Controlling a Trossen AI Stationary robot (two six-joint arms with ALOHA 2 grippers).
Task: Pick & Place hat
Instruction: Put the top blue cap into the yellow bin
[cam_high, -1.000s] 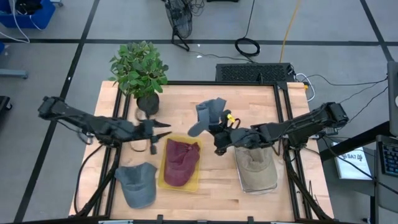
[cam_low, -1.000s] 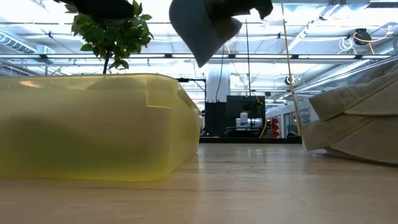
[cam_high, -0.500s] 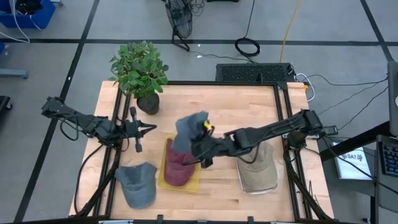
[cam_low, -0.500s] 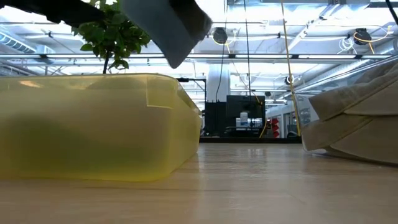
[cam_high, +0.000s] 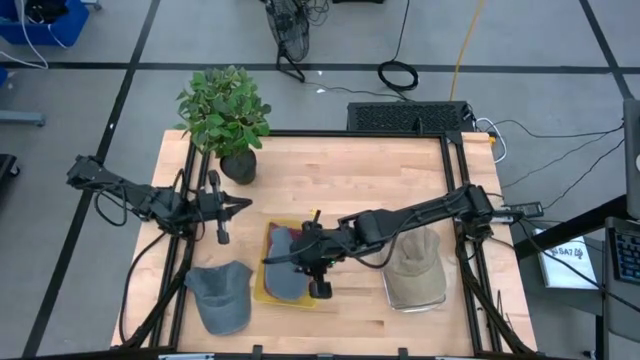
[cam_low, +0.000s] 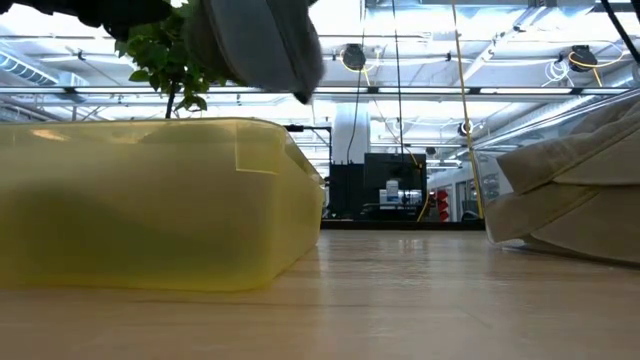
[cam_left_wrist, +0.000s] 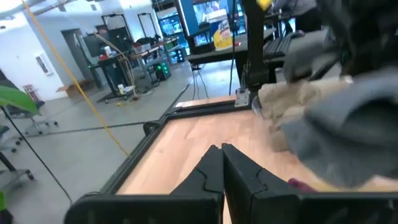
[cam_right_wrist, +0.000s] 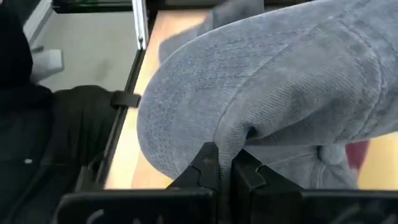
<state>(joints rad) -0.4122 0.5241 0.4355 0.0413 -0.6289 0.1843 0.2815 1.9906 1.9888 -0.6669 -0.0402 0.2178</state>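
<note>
My right gripper is shut on a grey hat over the yellow tray at the table's near middle. The hat fills the right wrist view and shows above the tray's wall in the low view. A maroon hat lies in the tray, mostly hidden under the grey one. My left gripper is shut and empty, left of the tray, above the table. My right gripper pinches a fold of the grey hat's cloth between its two fingers, coming at a slant from the table's right side. The hat bulges out ahead of the fingers, lifted over the tray; how many layers are held I cannot tell.
A blue-grey hat lies on the table at the near left. A beige hat lies at the near right. A potted plant stands at the far left corner. A black frame rims the table.
My right gripper has carried the grey hat from the table's middle toward the left and near edges and down, over the yellow tray, where it now covers most of the maroon hat. My left gripper has drawn back a little toward the table's left edge.
</note>
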